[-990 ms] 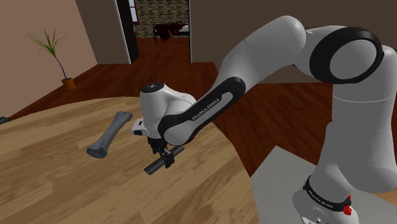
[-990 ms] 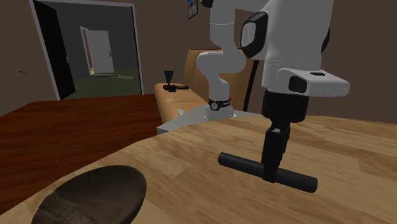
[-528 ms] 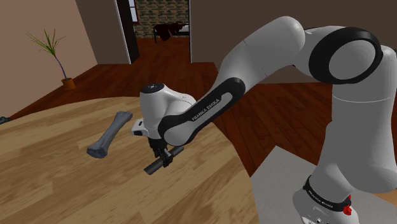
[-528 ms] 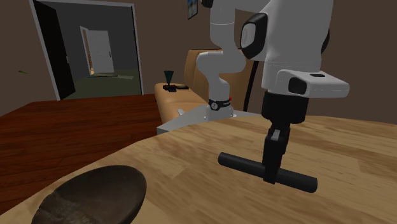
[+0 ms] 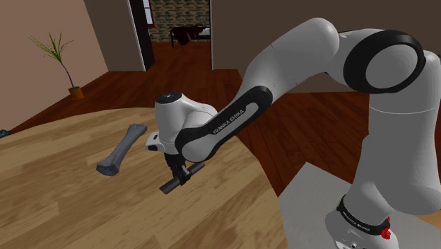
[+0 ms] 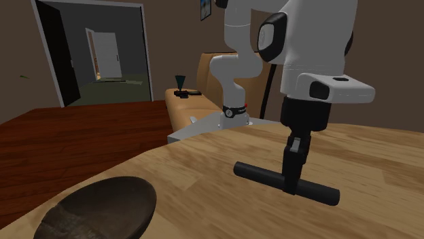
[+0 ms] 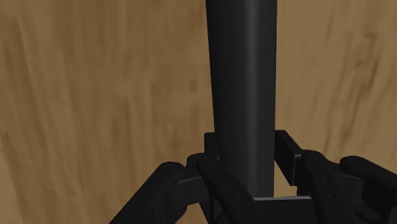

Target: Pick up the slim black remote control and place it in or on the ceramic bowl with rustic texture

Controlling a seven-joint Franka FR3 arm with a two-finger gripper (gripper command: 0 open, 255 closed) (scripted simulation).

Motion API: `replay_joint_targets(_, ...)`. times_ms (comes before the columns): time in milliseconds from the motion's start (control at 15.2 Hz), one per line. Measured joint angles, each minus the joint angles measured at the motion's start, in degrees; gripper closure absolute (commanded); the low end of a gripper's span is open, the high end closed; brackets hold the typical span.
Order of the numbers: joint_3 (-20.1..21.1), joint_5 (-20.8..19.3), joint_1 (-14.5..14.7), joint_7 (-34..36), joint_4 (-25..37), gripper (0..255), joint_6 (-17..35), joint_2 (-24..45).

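Note:
The slim black remote [image 6: 258,174] lies low on the wooden table [image 6: 204,170], a long dark bar. My gripper [image 6: 291,187] comes straight down on its middle and is shut on it. In the wrist view both fingers [image 7: 212,147] press the sides of the remote [image 7: 242,76], which runs away from the gripper [image 7: 245,153]. In the shoulder view the gripper [image 5: 181,177] clasps the remote [image 5: 170,186] near the table's right edge. The dark rough-textured bowl [image 6: 102,210] sits at the second exterior view's lower left, well apart from the remote.
A grey bone-shaped object [image 5: 121,149] lies on the table [image 5: 56,198] to the shoulder view's left of the gripper. The table's curved edge [image 5: 261,180] runs close by, with the stand [image 5: 311,212] beyond it. A potted plant [image 5: 60,60] stands on the floor far off.
The fingers have closed from wide apart onto the remote's sides. The arm and the remote have stayed in place.

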Motion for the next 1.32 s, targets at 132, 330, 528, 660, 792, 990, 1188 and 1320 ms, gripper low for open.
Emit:
replay_joint_targets(132,0.0,0.1,-0.1,-0.1,0.0,255,-0.1,-0.2)
replay_joint_targets(330,0.2,0.5,-0.2,-0.4,0.5,255,-1.6,-1.2)
replay_joint_targets(528,0.4,1.0,-0.4,-0.9,1.0,255,-3.5,-2.6)
replay_joint_targets(660,0.5,1.4,-0.5,-1.1,1.6,255,-4.9,-3.4)
replay_joint_targets(792,0.6,1.6,-0.5,-1.3,2.5,255,-6.3,-4.0)
replay_joint_targets(990,0.7,2.0,-0.6,-1.7,3.5,255,-8.2,-5.0)
replay_joint_targets(1188,0.8,2.5,-0.7,-2.1,4.4,255,-10.2,-6.1)
replay_joint_targets(1320,0.9,2.7,-0.7,-2.2,5.0,255,-11.4,-6.6)
